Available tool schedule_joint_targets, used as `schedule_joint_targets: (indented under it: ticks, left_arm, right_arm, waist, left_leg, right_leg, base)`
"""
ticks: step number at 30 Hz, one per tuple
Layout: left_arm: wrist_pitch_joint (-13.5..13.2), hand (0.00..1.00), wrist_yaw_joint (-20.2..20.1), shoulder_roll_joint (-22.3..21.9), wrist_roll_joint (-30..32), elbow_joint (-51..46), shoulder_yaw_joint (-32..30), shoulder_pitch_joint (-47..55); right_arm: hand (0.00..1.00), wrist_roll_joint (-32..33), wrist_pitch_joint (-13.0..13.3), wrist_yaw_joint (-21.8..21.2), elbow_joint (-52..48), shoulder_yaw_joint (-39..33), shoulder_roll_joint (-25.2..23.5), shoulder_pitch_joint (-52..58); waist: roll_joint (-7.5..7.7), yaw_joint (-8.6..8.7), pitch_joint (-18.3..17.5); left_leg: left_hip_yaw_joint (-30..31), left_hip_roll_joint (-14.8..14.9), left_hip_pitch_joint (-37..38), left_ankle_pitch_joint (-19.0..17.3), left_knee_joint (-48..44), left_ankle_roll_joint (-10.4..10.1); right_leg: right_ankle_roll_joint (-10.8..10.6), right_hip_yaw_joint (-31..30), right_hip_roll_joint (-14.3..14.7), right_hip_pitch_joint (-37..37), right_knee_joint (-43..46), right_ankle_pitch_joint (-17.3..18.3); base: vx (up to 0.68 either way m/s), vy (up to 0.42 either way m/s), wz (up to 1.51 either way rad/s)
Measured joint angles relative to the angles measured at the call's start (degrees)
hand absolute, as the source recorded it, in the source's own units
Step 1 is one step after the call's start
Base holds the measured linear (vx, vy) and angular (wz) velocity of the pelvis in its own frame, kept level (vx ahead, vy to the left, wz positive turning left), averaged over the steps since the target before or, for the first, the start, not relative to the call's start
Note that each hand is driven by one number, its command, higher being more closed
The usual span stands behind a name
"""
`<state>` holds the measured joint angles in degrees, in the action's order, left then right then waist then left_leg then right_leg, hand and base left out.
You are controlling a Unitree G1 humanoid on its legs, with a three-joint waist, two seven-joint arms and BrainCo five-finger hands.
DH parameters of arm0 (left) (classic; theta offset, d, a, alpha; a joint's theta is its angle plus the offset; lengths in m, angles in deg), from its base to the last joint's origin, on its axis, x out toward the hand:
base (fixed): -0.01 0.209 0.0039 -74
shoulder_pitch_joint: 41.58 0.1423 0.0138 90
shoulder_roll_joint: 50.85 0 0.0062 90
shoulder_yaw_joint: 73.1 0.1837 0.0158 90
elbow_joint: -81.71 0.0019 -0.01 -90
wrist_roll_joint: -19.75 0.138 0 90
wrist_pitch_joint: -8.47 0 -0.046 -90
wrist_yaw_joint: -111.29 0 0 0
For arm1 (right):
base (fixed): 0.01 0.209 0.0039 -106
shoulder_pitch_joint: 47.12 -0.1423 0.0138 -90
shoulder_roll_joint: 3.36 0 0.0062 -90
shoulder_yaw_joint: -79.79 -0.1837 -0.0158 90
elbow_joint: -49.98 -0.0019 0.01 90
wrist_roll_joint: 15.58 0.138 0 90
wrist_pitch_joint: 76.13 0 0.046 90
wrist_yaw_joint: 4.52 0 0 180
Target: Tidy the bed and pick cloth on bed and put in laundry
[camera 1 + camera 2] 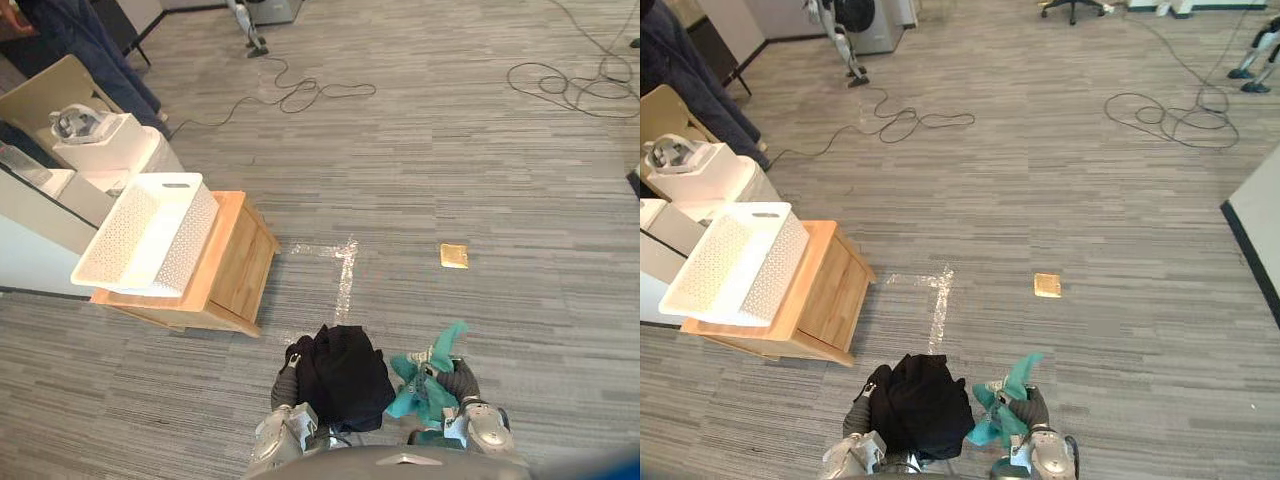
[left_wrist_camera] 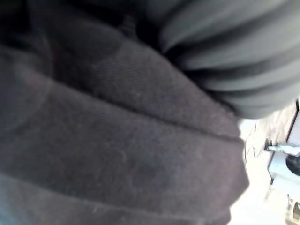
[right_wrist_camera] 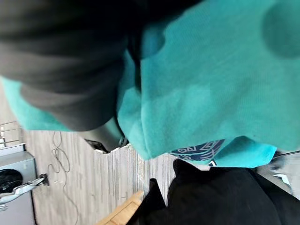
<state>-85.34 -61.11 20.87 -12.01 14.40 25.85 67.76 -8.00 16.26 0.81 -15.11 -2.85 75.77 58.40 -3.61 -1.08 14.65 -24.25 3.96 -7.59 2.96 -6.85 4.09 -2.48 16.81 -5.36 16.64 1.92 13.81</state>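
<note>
Black cloth (image 1: 342, 375) drapes over the left hand (image 1: 285, 388) and teal cloth (image 1: 425, 385) bunches over the right hand (image 1: 462, 380), bottom centre; whether either grips, I cannot tell. Centre left, a white laundry basket (image 1: 190, 240) sits on a wooden cabinet (image 1: 240, 265).

The floor (image 1: 450, 170) straight ahead and to the right is wide and bare. Only a small gold square (image 1: 454, 256) and flat tape marks (image 1: 345, 270) lie on it, low down. Far off, black wires (image 1: 300, 95) curl on the floor. Ahead on the left stands a wooden bench (image 1: 240, 265) with a white basket (image 1: 150, 235) on top, its mouth open to the air. White boxes (image 1: 105, 145) crowd just behind the basket, and a person (image 1: 90, 40) stands past them. Bare floor lies between the bench and the black cloth (image 1: 345, 375).
</note>
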Motion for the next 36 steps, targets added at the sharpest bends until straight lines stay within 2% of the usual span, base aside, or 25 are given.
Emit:
schedule_joint_targets:
  ticks: [3, 5, 6, 7, 8, 9, 10, 12, 13, 15, 17, 18, 19, 20, 21, 22, 23, 25, 28, 29, 31, 32, 34, 35, 36]
  left_arm:
    - [-0.12, 1.00, -0.12, 0.88, 0.55, -1.70, -1.12, -0.23]
    - [0.36, 1.00, -0.12, 0.96, 1.29, -1.69, -2.38, -0.62]
    - [0.71, 1.00, -0.13, 1.09, 2.08, -1.77, -2.40, -0.44]
    - [0.73, 1.00, -0.13, 1.26, 2.14, -1.76, -2.39, -0.47]
    - [0.86, 1.00, -0.13, 2.19, 2.60, -1.82, -2.36, -0.37]
    - [1.13, 1.00, -0.14, 3.02, 3.30, -1.86, -2.00, -0.29]
    - [1.19, 1.00, -0.13, 3.71, 3.77, -1.85, -1.90, -0.30]
    - [1.07, 1.00, -0.13, 4.58, 4.39, -1.95, -1.88, -0.31]
    - [1.02, 1.00, -0.12, 4.61, 4.38, -1.97, -1.88, -0.39]
    - [1.00, 1.00, -0.10, 4.59, 4.38, -1.96, -1.80, -0.37]
    - [0.93, 1.00, -0.09, 4.56, 4.38, -1.94, -1.59, -0.12]
    - [0.85, 1.00, -0.10, 4.62, 4.46, -1.87, -1.57, -0.20]
    - [0.75, 1.00, -0.11, 4.71, 4.48, -1.74, -1.66, -0.41]
    - [0.70, 1.00, -0.11, 4.93, 4.51, -1.56, -1.93, -0.63]
    - [0.72, 1.00, -0.19, 5.24, 5.20, -0.90, -2.14, -0.58]
    - [0.77, 1.00, -0.24, 5.12, 5.64, 0.47, -2.14, -1.20]
    - [0.91, 1.00, -0.51, 4.10, 6.04, 0.91, -2.11, -1.79]
    - [0.92, 1.00, -1.09, 3.12, 6.56, 1.17, -2.17, -1.19]
    - [0.92, 1.00, -1.39, 2.53, 6.60, 1.10, -2.24, -0.82]
    - [0.90, 1.00, -1.40, 2.15, 6.58, 1.05, -2.32, -0.47]
    - [0.87, 1.00, -1.45, 0.37, 6.40, 0.07, -2.41, 0.32]
    - [0.87, 1.00, -1.49, 0.12, 6.22, -0.11, -2.28, 0.64]
    - [0.86, 1.00, -1.49, -0.01, 5.74, -0.21, -2.41, 1.32]
    - [0.86, 1.00, -1.46, 0.19, 5.44, -0.28, -2.59, 1.60]
    - [0.88, 1.00, -1.51, -0.17, 5.45, -0.34, -2.58, 1.32]
  right_arm:
    - [1.00, -0.33, -0.25, -0.04, 0.14, 0.33, -1.88, -0.28]
    - [1.00, -1.72, -0.29, -0.16, 0.17, 0.49, -2.48, -0.79]
    - [1.00, -2.24, -0.27, -0.41, 0.51, 1.30, -2.39, -1.47]
    - [1.00, -2.24, -0.26, -0.45, 0.54, 1.41, -2.41, -1.59]
    - [1.00, -2.24, -0.21, -0.53, 0.61, 2.03, -2.82, -1.92]
    - [1.00, -2.24, -0.17, -0.54, 0.66, 2.16, -3.34, -1.94]
    - [1.00, -2.24, -0.17, -0.61, 0.73, 2.33, -3.65, -1.88]
    - [1.00, -2.25, -0.08, -0.55, 0.66, 2.33, -4.28, -1.24]
    - [1.00, -2.25, -0.08, -0.53, 0.66, 2.33, -4.31, -0.91]
    - [1.00, -2.25, -0.07, -0.23, 0.24, 2.33, -4.39, -0.52]
    - [1.00, -2.26, -0.06, 0.00, -0.43, 2.36, -4.41, 0.01]
    - [1.00, -2.28, 0.38, 0.06, -0.60, 2.37, -4.43, -0.01]
    - [1.00, -2.28, 0.45, 0.09, -0.76, 2.37, -4.44, 0.03]
    - [1.00, -2.28, 0.50, 0.12, -1.06, 2.37, -4.47, 0.11]
    - [1.00, -2.27, 0.47, 0.17, -1.06, 2.34, -4.47, 0.18]
    - [1.00, -2.27, 0.47, 0.19, -1.06, 2.34, -4.40, 0.16]
    - [1.00, -2.28, 0.51, 0.38, -1.55, 1.83, -3.43, -0.28]
    - [1.00, -2.31, 0.51, 0.44, -1.65, 2.21, -2.89, -0.53]
    - [1.00, -3.32, 0.48, 0.33, -1.65, 3.57, -2.92, -0.10]
    - [1.00, -3.80, 0.48, 0.26, -1.96, 3.99, -2.90, -0.09]
    - [1.00, -3.98, 0.49, -0.15, -4.53, 5.08, -2.50, 1.40]
    - [1.00, -3.98, 0.48, -0.18, -4.98, 5.13, -2.24, 1.68]
    - [1.00, -3.97, 0.49, -0.33, -5.93, 5.09, -1.76, 2.28]
    - [1.00, -3.91, 0.55, -0.30, -6.28, 5.09, -1.97, 2.20]
    - [1.00, -3.89, 0.52, -0.23, -6.45, 4.52, -1.68, 1.97]
  waist:
    - [3.43, -0.01, -1.51]
    - [4.39, -0.08, -1.86]
    - [5.37, -0.37, -2.34]
    - [5.74, -0.45, -2.48]
    - [7.21, -0.71, -3.25]
    - [7.75, -0.12, -3.30]
    - [8.09, 0.41, -3.51]
    - [7.60, 1.15, -3.83]
    - [7.51, 1.46, -3.84]
    - [6.72, 1.86, -3.42]
    - [5.63, 1.90, -2.82]
    - [4.87, 2.02, -2.86]
    - [4.91, 1.80, -2.89]
    - [5.27, 1.54, -2.85]
    - [6.12, 1.72, -2.99]
    - [5.25, 1.85, -2.99]
    - [3.31, 1.23, -3.09]
    - [1.93, 1.72, -3.19]
    - [2.18, 1.20, -3.34]
    - [2.38, 1.27, -3.33]
    - [2.07, 1.61, -3.28]
    - [1.88, 1.36, -3.37]
    - [1.93, 0.52, -3.57]
    - [2.54, 0.56, -3.98]
    - [1.92, 0.67, -4.21]
  left_leg:
    - [-0.30, -4.48, 0.63, -2.37, 0.12, 2.48]
    - [-0.66, -5.37, 1.89, -4.58, -0.18, 3.30]
    - [-0.05, -6.33, 4.56, -6.29, 1.03, 3.06]
    - [0.18, -6.65, 5.09, -6.44, 1.39, 2.99]
    - [1.90, -8.42, 7.92, -7.81, 3.07, 2.89]
    - [4.61, -9.85, 10.82, -8.87, 3.89, 3.15]
    - [6.27, -10.12, 12.01, -9.55, 3.77, 3.25]
    - [12.46, -9.63, 15.66, -10.76, 3.90, 3.34]
    - [14.02, -9.46, 16.09, -10.81, 3.90, 3.37]
    - [19.16, -8.69, 17.65, -10.84, 3.64, 3.34]
    - [21.76, -7.65, 18.65, -11.45, 2.88, 2.26]
    - [23.49, -6.24, 18.46, -12.75, 1.60, 0.04]
    - [23.89, -5.93, 18.45, -13.21, 1.43, -0.73]
    - [25.13, -5.39, 18.37, -14.55, 1.12, -2.73]
    - [25.50, -4.67, 17.90, -16.16, 0.56, -4.42]
    - [25.52, -3.50, 17.42, -16.57, 0.32, -4.96]
    - [24.42, -1.39, 16.52, -16.49, 0.46, -6.18]
    - [24.27, 0.30, 16.99, -15.80, 0.98, -7.21]
    - [24.75, 2.03, 17.84, -15.18, -1.25, -8.14]
    - [24.74, 2.16, 16.28, -15.18, -5.44, -8.13]
    - [22.90, 4.05, 8.62, -13.82, -23.89, -8.21]
    - [21.00, 5.29, 7.19, -12.41, -27.63, -8.16]
    - [11.02, 9.56, 6.17, -7.07, -33.82, -7.60]
    - [5.05, 12.17, 5.13, -5.44, -37.21, -7.06]
    - [0.96, 13.71, 4.14, -10.24, -38.83, -6.88]
  right_leg:
    - [-1.74, 0.15, -4.20, -0.19, 2.34, -1.24]
    - [-2.52, -0.23, -5.59, -2.15, 10.18, -1.63]
    - [-3.60, -0.49, -7.76, -6.26, 23.10, -2.22]
    - [-4.18, -0.58, -8.28, -7.09, 25.94, -2.64]
    - [-8.04, -2.32, -10.93, -11.55, 38.07, -6.86]
    - [-8.32, -4.65, -13.08, -15.86, 49.19, -11.35]
    - [-7.93, -4.99, -13.68, -17.67, 54.34, -10.45]
    - [-3.52, -3.82, -13.70, -23.64, 61.44, -5.70]
    - [-2.34, -3.32, -13.69, -25.09, 60.76, -4.83]
    - [-2.12, -3.13, -12.65, -29.49, 52.69, -1.31]
    - [-2.24, -4.32, -10.40, -30.46, 42.72, -0.37]
    - [-3.28, -7.86, -7.21, -29.88, 28.34, -1.37]
    - [-3.53, -10.14, -6.22, -29.63, 22.70, -2.71]
    - [-3.35, -14.74, -5.16, -29.01, 12.65, -6.87]
    - [-5.31, -17.31, -4.68, -27.76, 8.06, -14.69]
    - [-4.50, -16.75, -3.67, -27.41, 7.69, -15.64]
    - [-3.86, -15.55, -2.14, -27.37, 8.13, -14.53]
    - [-1.71, -12.98, -1.30, -28.22, 12.93, -11.12]
    - [-0.66, -9.29, -1.19, -26.61, 17.73, -4.83]
    - [-0.21, -7.97, -1.48, -24.86, 17.01, -3.98]
    - [0.00, -4.24, -1.09, -18.15, 11.91, -3.77]
    - [0.02, -3.72, -0.83, -16.54, 10.65, -3.77]
    - [0.60, -2.62, -0.58, -11.98, 7.19, -3.95]
    - [2.01, -1.83, -0.68, -10.16, 5.31, -4.32]
    - [2.73, -1.46, -0.95, -9.39, 4.59, -3.92]
  base:
    - [0.44, 0.209, 0.36]
    - [0.44, 0.239, 0.56]
    - [0.31, 0.188, 0.32]
    - [0.40, 0.218, 0.40]
    - [0.32, 0.139, 0.58]
    - [0.42, 0.157, 0.81]
    - [0.51, 0.124, 1.13]
    - [0.51, 0.050, 1.32]
    - [0.40, -0.032, 1.46]
    - [0.33, -0.080, 1.40]
    - [0.33, -0.157, 1.21]
    - [0.32, -0.207, 1.22]
    - [0.38, -0.301, 1.33]
    - [0.32, -0.328, 1.21]
    - [0.30, -0.355, 1.22]
    - [0.26, -0.358, 0.91]
    - [0.22, -0.319, 0.49]
    - [0.23, -0.272, 0.55]
    - [0.23, -0.259, 0.66]
    - [0.13, -0.155, 0.64]
    - [0.16, -0.170, 0.77]
    - [0.21, -0.137, 0.50]
    - [0.23, -0.112, 0.25]
    - [0.32, -0.093, 0.31]
    - [0.30, -0.059, 0.27]
